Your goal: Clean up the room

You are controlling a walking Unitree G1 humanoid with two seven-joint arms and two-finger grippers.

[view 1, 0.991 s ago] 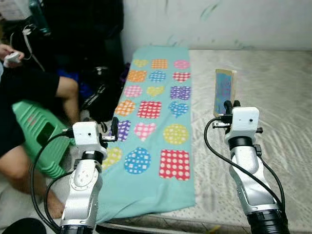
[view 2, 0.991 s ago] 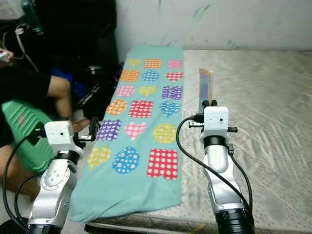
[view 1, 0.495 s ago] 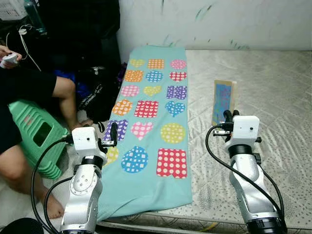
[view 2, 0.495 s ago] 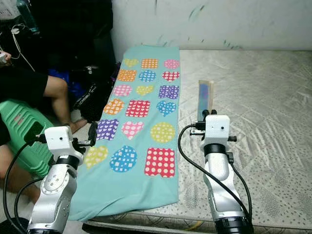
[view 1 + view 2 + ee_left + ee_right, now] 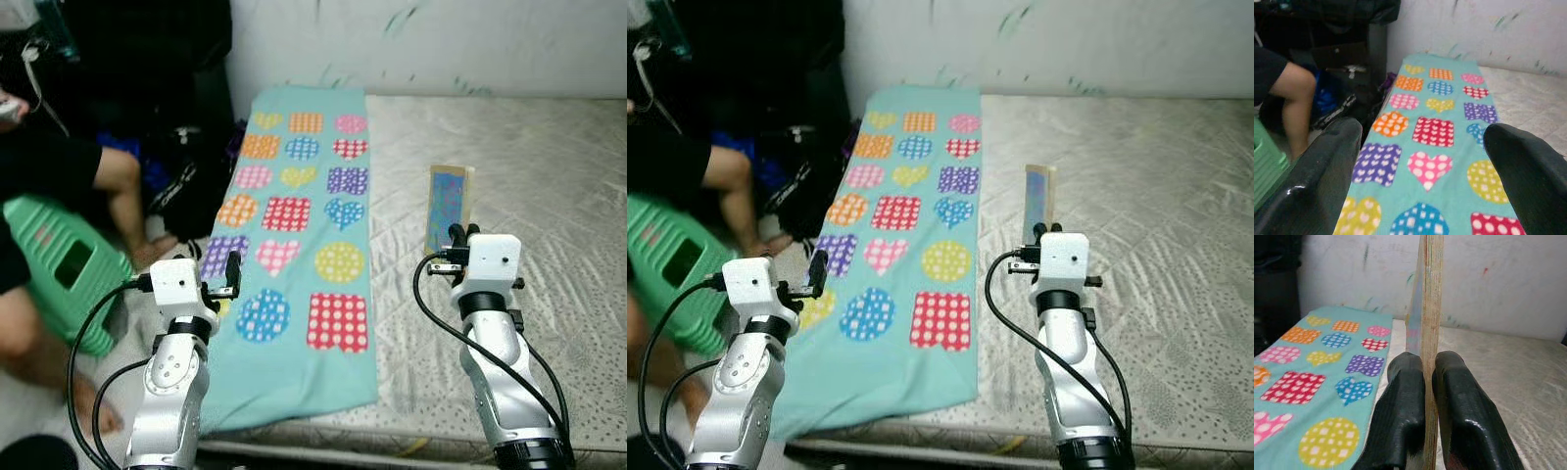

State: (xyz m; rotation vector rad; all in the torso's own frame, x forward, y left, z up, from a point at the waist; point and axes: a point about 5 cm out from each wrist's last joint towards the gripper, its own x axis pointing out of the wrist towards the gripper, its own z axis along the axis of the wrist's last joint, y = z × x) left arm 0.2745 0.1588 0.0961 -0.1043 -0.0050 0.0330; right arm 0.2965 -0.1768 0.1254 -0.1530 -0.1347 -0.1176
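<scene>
Right wrist view shows my right gripper clamped on the thin blue-faced wooden board, long axis upright above the grey mattress, while my left gripper gapes wide.

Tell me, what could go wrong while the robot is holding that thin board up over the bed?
The right gripper pinches the thin wooden board only at its lower edge, so the tall upright board might tilt or slip out and drop onto the mattress. A person's leg and a green stool sit close beside the open left gripper, so a swing or step that way could bump them.
</scene>
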